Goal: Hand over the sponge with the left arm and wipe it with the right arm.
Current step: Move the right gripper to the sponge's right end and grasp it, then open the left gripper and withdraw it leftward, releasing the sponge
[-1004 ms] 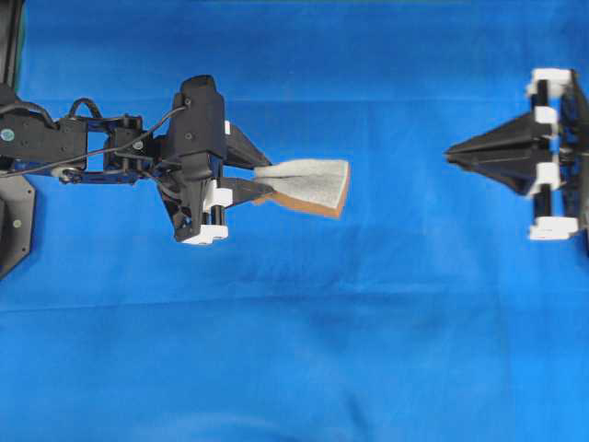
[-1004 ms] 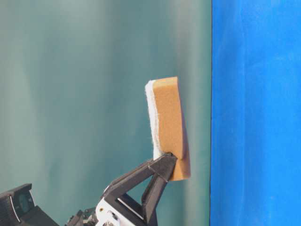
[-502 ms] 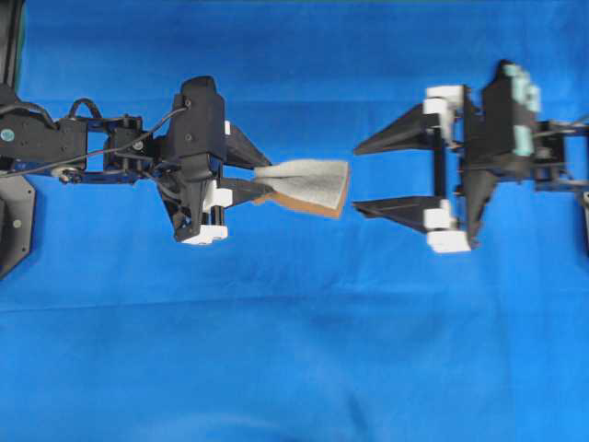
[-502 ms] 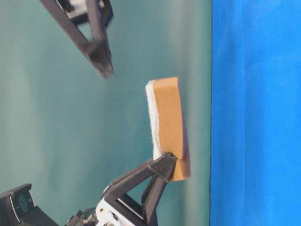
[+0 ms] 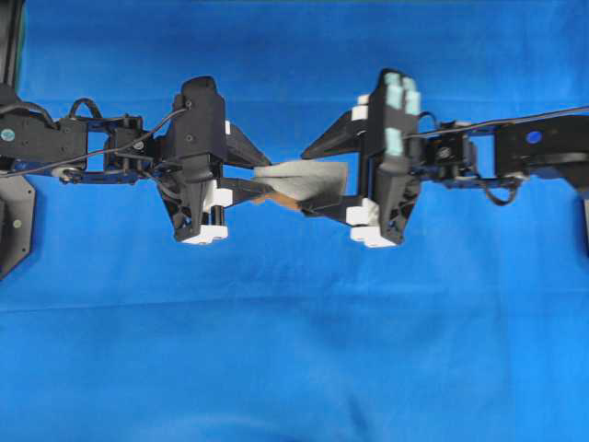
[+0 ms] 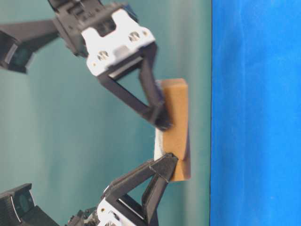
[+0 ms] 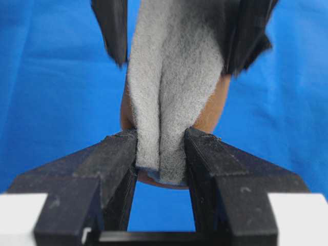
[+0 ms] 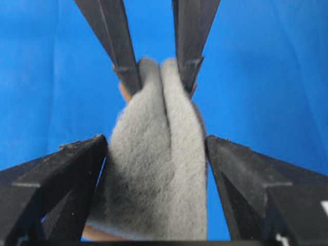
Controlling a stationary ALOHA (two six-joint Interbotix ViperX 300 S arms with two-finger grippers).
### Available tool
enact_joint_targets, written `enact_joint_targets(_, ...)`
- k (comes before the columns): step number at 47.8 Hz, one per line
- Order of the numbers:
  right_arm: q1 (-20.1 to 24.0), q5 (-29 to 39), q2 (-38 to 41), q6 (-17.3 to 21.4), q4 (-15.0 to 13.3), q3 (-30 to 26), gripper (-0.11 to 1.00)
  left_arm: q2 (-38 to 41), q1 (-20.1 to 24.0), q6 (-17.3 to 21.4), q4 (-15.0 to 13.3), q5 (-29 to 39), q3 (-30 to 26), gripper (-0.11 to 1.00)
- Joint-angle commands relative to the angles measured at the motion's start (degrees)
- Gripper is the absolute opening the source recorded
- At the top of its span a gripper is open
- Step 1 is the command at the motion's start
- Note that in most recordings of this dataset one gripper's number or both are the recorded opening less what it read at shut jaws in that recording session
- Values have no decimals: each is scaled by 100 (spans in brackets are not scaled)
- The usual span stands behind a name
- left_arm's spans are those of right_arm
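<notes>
**Handover risk: sponge straddled by right hand, no grip yet**

While the left hand point(image 5: 241, 175) pinches one end of the sponge point(image 5: 308, 180), the overhead view shows the right hand point(image 5: 317, 175) spread with a finger on either side of the free end, all held well above the blue counter point(image 5: 294, 350). Left releasing before right closes means a drop.

Table-level: one right finger point(image 6: 157, 110) sits against the orange foam face; the left fingers clamp the lower end. A skewed close could fold or twist the pad out.

Left wrist: grey scouring face is creased between the pinching fingers point(image 7: 120, 154), so it's already compressed; it may spring when freed.

Right wrist: fingers point(image 8: 87, 169) stand just beside the pad, almost no gap either side. Off-centre closing could catch an edge only.

No brands, labels or readable writing anywhere.
</notes>
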Motion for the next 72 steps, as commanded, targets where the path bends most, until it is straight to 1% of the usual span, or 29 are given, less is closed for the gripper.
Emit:
enact_joint_targets(1,-26,44,9,-9,18,-167,74,-88,-18,-9,18,-35,-62,24)
enact_joint_targets(6,-44,53,26,-9,18,-158,74,-88,-18,0,18,-35,-70,24)
enact_joint_targets(8,-44,53,26,-9,18,-149,74,-88,-26,35,18,-35,-70,22)
enact_joint_targets(14,-44,53,26,-18,0,-141,73,-70,-62,132,18,-44,-79,22)
enact_joint_targets(19,-44,53,18,-62,-18,-141,70,-70,-70,149,18,-62,-88,22)
enact_joint_targets(22,-44,53,18,-97,-44,-141,63,-70,-70,149,18,-62,-88,22)
enact_joint_targets(29,-44,44,9,-114,-62,-132,29,-70,-70,167,18,-70,-97,21)
enact_joint_targets(31,-44,35,0,-114,-62,-132,22,-62,-70,176,18,-79,-97,19)
enact_joint_targets(46,-53,62,0,-114,-62,-123,21,-79,-70,158,18,-114,-105,19)
enact_joint_targets(48,-44,53,-9,-114,-62,-123,21,-105,-70,149,18,-123,-97,25)
enact_joint_targets(51,-44,62,-18,-114,-62,-105,21,-185,-70,149,18,-141,-62,42)
enact_joint_targets(52,-44,62,-26,-114,-70,-97,21,-237,-70,141,18,-132,-35,51)
enact_joint_targets(53,-44,62,-35,-114,-62,-97,21,-281,-70,141,18,-132,-9,57)
enact_joint_targets(57,-44,70,-70,-114,-62,-53,21,-492,-70,149,18,-141,105,80)
enact_joint_targets(60,-44,79,-123,-114,-62,-9,21,-686,-70,149,18,-141,202,91)
enact_joint_targets(72,-53,79,-343,-123,-62,202,21,-1591,-70,141,18,-264,791,91)
